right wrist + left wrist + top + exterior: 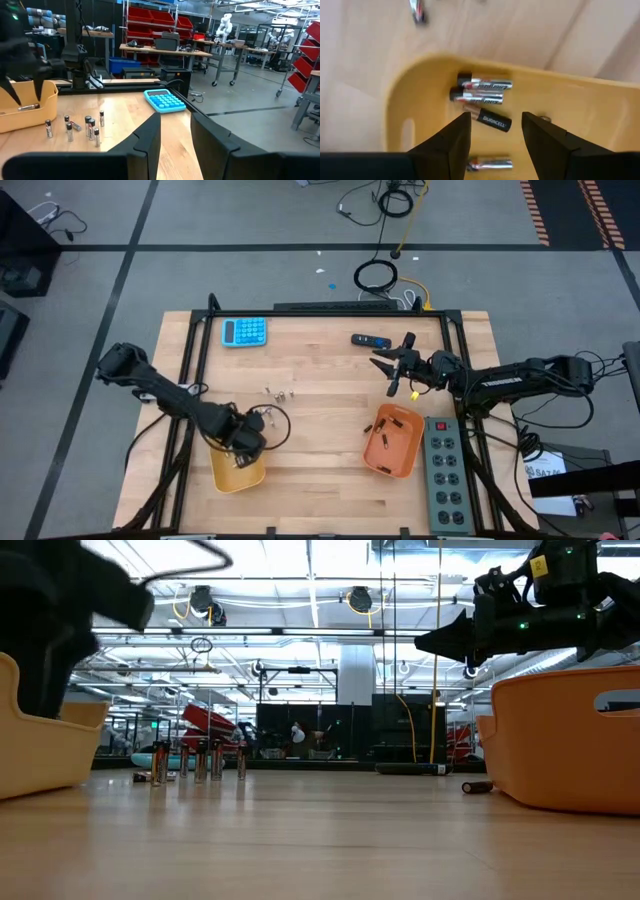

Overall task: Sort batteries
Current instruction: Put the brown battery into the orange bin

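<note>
While the left gripper [492, 132] hangs released over the yellow tray [238, 473] at 7 o'clock, lift straight, clear the rim, then target the loose batteries [279, 393] mid-surface; right gripper [399, 366] idles empty, fingers slightly apart, at 2 o'clock.

High view looks straight down on the whole tabletop [320, 395]; low view sits at surface level, facing the room. Both share the standing batteries [200, 760].

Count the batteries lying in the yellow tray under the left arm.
4 in the yellow tray: two silver batteries side by side, a black one beside them, another silver apart. The left tool may hide more.
</note>
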{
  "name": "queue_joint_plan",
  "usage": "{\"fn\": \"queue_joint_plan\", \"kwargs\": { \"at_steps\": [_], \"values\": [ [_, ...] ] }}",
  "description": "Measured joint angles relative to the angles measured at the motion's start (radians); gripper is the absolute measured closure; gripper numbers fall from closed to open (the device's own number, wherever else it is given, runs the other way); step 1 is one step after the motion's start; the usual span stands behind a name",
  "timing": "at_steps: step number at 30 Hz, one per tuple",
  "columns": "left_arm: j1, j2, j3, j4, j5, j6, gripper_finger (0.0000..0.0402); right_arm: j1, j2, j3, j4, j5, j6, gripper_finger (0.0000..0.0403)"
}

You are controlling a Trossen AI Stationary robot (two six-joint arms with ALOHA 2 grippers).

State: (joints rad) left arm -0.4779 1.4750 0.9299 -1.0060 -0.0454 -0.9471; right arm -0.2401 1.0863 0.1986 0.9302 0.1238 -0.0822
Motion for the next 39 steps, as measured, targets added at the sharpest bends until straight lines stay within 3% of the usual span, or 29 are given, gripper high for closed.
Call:
{"fn": "queue_joint_plan", "kwargs": {
  "at_steps": [5, 11, 20, 24, 39],
  "values": [
    [0.025, 0.000, -0.020, 0.014, 0.088, -0.158, 0.0217, 0.000, 0.000, 0.000, 0.000, 0.000, -0.001, 0.0305],
    [0.027, 0.000, -0.021, 0.033, 0.118, -0.333, 0.0217, 0.000, 0.000, 0.000, 0.003, 0.001, -0.008, 0.0305],
    [-0.037, 0.088, -0.021, 0.031, 0.122, -0.516, 0.0217, 0.000, 0.000, 0.000, 0.040, 0.002, -0.033, 0.0305],
    [-0.069, 0.092, -0.021, 0.018, 0.065, -0.614, 0.0217, -0.001, 0.000, 0.000, 0.066, 0.007, -0.034, 0.0305],
    [-0.031, 0.135, -0.021, 0.032, 0.027, -0.620, 0.0218, 0.000, 0.000, 0.000, 0.098, 0.001, -0.064, 0.0305]
  ]
}}
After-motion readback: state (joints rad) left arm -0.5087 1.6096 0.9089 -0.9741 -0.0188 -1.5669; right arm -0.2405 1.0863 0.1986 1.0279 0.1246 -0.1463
